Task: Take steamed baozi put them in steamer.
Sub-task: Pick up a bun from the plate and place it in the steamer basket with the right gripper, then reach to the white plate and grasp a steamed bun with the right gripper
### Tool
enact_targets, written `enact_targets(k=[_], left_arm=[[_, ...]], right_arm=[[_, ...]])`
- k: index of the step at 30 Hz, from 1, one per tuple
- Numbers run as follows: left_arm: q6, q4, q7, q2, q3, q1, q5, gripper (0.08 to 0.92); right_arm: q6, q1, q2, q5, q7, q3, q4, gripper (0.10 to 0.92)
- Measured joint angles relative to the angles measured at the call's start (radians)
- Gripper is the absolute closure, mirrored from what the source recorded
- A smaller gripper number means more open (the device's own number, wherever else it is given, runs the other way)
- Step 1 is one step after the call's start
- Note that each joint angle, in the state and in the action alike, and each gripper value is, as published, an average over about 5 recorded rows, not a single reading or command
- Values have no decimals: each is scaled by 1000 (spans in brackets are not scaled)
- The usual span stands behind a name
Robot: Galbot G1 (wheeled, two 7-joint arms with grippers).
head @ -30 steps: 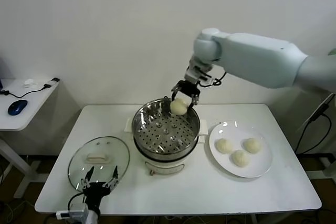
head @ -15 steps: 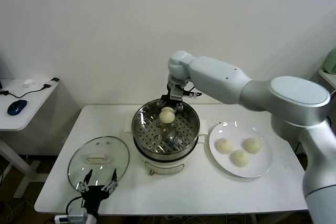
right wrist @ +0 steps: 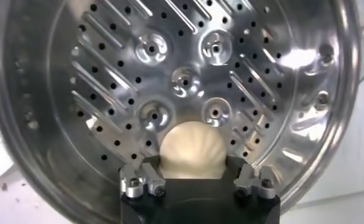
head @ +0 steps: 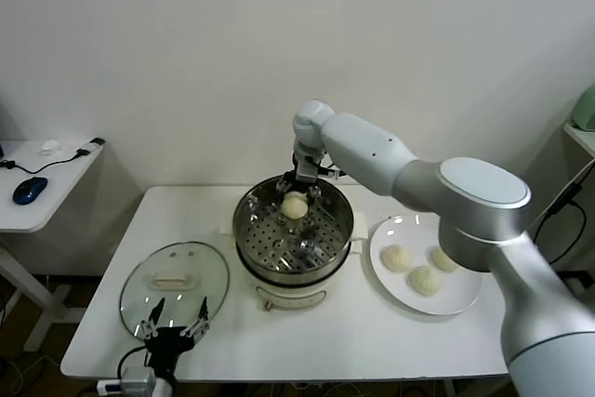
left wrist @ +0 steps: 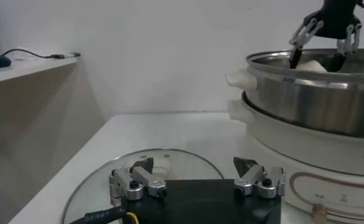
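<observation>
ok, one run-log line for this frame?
phase: release | right tool: open, over baozi on steamer tray | plate: three baozi | left tool: open, idle over glass lid

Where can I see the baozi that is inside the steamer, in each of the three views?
Head view: baozi on the tray's far side, under the right pincer.
Left wrist view: its top just shows above the rim.
Right wrist view: baozi between the fingers.
Shared landmark: the steamer.

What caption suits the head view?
Right gripper sets a baozi in the steamer; three wait on the plate.
</observation>
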Motion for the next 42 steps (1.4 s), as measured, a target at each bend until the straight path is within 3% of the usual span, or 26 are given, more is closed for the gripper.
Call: enact_targets(k=[8,13,19,24,29,35,42], left_arm=[[13,-5,5,-7,2,-4,10,177],[16,2,7,-8,5,-13,12,177],[17,16,8,-2,2,-25,10,177],[18,20,9,2,-3,-27,7,177],[17,21,9,2,-5,-23,6,177],[12,27,9,2,-7,-16,6,177],[6,34,9,3,-7,-13,7,177]], right_arm=[[0,160,-101,281,-85,-145,111,202],[-1,293,-254,527,-140,-313,223,203],[-40,390,-473,705,-126,-506,390,203],[-208,403,-614,792,-69,-599,529,203],[-487,360,-686,833,-1,-622,607,202],[-753,280,-709,850,54,-605,631,203],[-919,168,-690,844,90,-537,591,203]])
